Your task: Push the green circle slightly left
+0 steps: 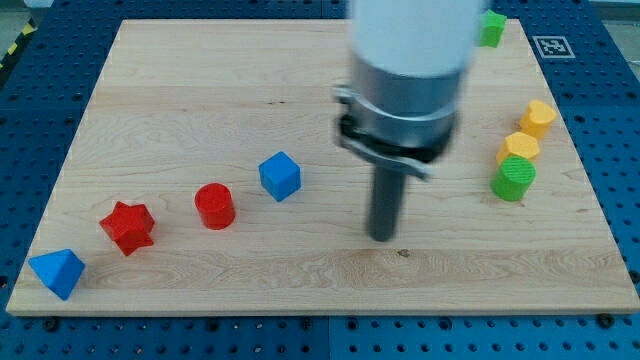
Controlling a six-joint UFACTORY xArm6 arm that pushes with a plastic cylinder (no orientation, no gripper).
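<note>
Sitting nearest the view's bottom, at the left corner of the wooden board (300, 270), is a blue triangular block (56, 272), with a red star-shaped block (128, 226) lying just up and to its right. A red cylinder (214, 206) is standing next in that rising line, and a blue cube (280, 175) is resting beyond it, tilted onto a corner as seen from here.

My tip (381, 237) is touching down on bare wood right of the blue cube and well apart from every block. There is no pincer on this arm, so nothing is open, closed or holding anything; the rod is simply standing upright. Its upper housing is filling the middle of the view's top and is running out of frame, blurred, and it is hiding part of the board's far edge behind it.

The green circle (513, 179) is sitting toward the view's right, well right of my tip and slightly higher in the view. It is showing as a short, bright green round block with a ribbed or ridged side wall, though the detail is too small to confirm. A yellow block (519, 148) is touching or almost touching it from above, and a second yellow block (538, 117) is lying just beyond that; their exact shapes are hard to make out.

At the far right corner a green block (491, 28) is lying, just right of the arm's housing.
</note>
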